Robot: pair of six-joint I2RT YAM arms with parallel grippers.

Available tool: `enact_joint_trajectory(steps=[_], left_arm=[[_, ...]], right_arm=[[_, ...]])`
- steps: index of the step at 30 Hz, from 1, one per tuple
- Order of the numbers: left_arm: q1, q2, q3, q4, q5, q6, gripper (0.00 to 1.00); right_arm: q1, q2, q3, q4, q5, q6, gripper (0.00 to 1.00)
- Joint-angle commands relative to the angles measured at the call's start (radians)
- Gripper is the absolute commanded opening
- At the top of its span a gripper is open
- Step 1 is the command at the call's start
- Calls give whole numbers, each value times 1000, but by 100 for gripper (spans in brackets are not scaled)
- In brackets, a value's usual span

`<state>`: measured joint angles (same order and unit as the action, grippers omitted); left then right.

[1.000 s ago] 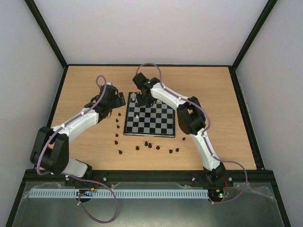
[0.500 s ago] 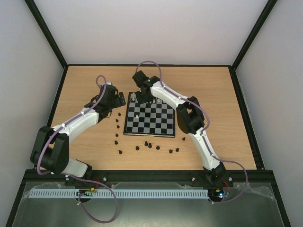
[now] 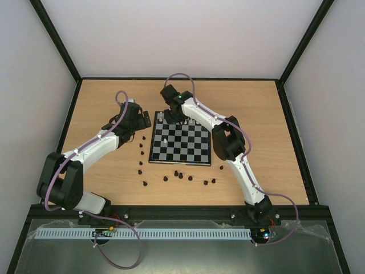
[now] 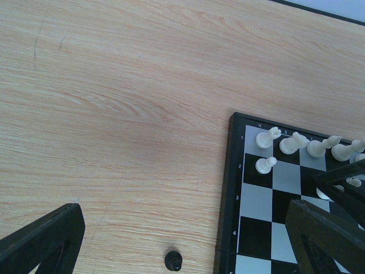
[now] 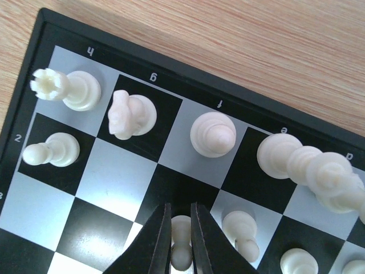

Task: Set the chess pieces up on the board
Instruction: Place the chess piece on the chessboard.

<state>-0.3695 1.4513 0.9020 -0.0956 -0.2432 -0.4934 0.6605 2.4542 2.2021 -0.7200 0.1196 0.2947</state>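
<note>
- Right wrist view showed the board [image 5: 108, 171] carrying white pieces in its end row: a rook [image 5: 68, 88] in the corner, then a knight [image 5: 130, 114] and a bishop [image 5: 213, 134], with a pawn [image 5: 51, 151] in front of the rook.
- The right claw [image 5: 181, 212] was pinched tight on a white pawn [image 5: 181, 242] in front of the bishop. I couldn't tell whether that pawn touched the board.
- A "2" was readable at the board's edge, with "f" and "e" by the columns. The left wrist view showed 1 to 4 along the side.
- The left claw [image 4: 182, 237] gaped wide over the table [image 4: 114, 114] beside the board, with one black piece [image 4: 173, 261] on the wood below it.
- More black pieces [image 3: 177, 173] stood scattered on the table off the board's near and left sides.
- Compared with a second earlier, the right wrist had drawn slightly toward the far edge. The left arm and the loose pieces hadn't moved.
</note>
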Motion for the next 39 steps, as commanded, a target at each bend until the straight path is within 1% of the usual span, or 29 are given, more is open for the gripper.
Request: enact_joint_trajectory(steps=[1,12,14,17,28,39], left_arm=[[7,10,5,15,-1,9,99],[7,6,-1,16,-1,9,99],[9,7,-2,16,-2,9,99],[9,6,-2,16,-2,10,99],[10,6,-3,20,-2,11,99],[10,3,1,15,0,12,100]], right_arm=[[-6,30,34,-30,-9,-5,10],[-7,51,58,-29,-12,0,11],[-7,55,62,-29,-9,2,13],[-9,57,67,-26,-5,6,14],[-16,60,77,-9,-6,15,15],[-16,45,81,3,-46,12,15]])
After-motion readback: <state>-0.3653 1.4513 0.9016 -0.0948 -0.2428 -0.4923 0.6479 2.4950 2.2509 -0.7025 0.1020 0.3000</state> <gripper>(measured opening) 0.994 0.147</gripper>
